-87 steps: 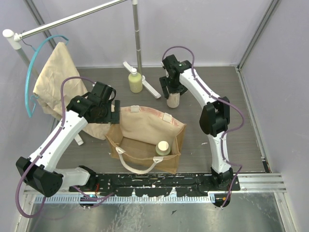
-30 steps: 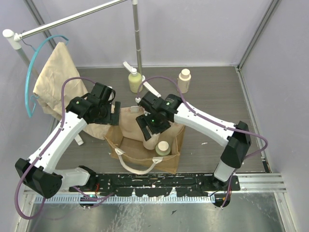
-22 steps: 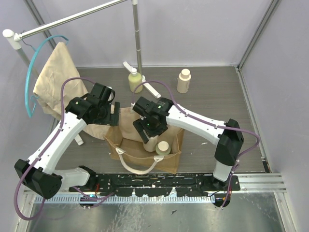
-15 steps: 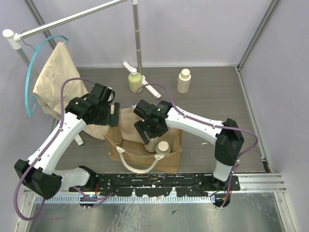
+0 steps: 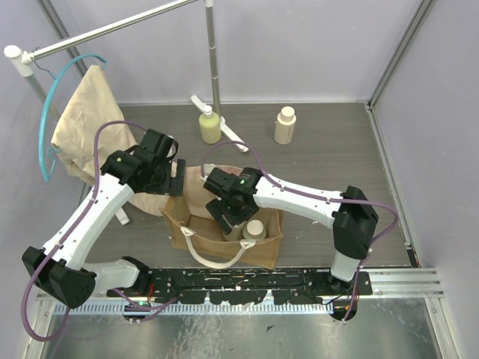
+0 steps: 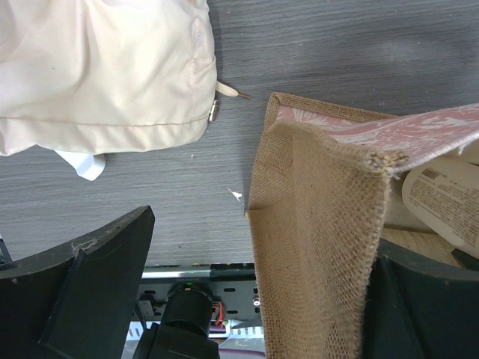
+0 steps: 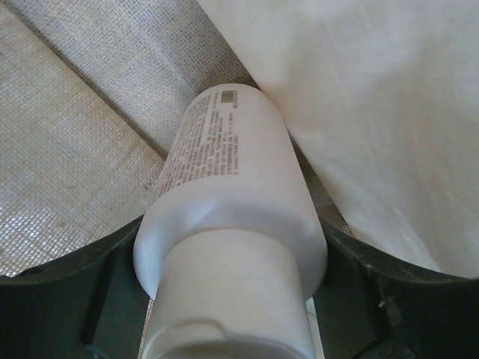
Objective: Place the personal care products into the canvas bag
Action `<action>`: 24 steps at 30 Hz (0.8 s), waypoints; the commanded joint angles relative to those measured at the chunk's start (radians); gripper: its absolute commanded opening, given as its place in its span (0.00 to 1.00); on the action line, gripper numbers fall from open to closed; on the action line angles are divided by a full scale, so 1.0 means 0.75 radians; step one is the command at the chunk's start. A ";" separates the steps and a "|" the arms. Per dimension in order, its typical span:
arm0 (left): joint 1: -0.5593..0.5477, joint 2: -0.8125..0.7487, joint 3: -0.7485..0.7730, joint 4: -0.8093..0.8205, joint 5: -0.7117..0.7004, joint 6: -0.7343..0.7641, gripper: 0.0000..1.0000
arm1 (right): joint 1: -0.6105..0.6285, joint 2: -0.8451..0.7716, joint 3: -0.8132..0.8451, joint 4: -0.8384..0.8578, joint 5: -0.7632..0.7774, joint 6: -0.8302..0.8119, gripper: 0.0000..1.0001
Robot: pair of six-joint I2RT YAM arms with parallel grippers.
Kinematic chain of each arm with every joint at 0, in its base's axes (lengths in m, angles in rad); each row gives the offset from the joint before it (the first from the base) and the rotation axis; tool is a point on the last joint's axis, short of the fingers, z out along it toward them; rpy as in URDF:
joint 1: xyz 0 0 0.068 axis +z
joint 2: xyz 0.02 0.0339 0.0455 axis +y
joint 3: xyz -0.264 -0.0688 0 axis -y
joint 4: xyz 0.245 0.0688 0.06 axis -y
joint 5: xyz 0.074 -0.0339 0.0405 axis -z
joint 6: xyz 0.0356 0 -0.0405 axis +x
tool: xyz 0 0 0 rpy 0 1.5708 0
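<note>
Now we see the right gripper (image 7: 232, 299) clamped around the shoulder of the cream bottle (image 7: 224, 164), whose long axis runs straight from the jaws down into the canvas bag (image 5: 263, 250).

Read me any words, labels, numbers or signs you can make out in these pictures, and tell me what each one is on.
No text is legible enough to quote.
On the cream bottle, right wrist view: small print and a barcode, too small to read.
On a printed label inside the canvas bag, left wrist view: too small to read.
Top view: no text visible.
</note>
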 commanded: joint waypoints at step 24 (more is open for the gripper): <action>-0.002 -0.007 -0.007 0.024 -0.019 -0.009 0.98 | 0.002 -0.112 0.346 -0.311 0.158 -0.079 1.00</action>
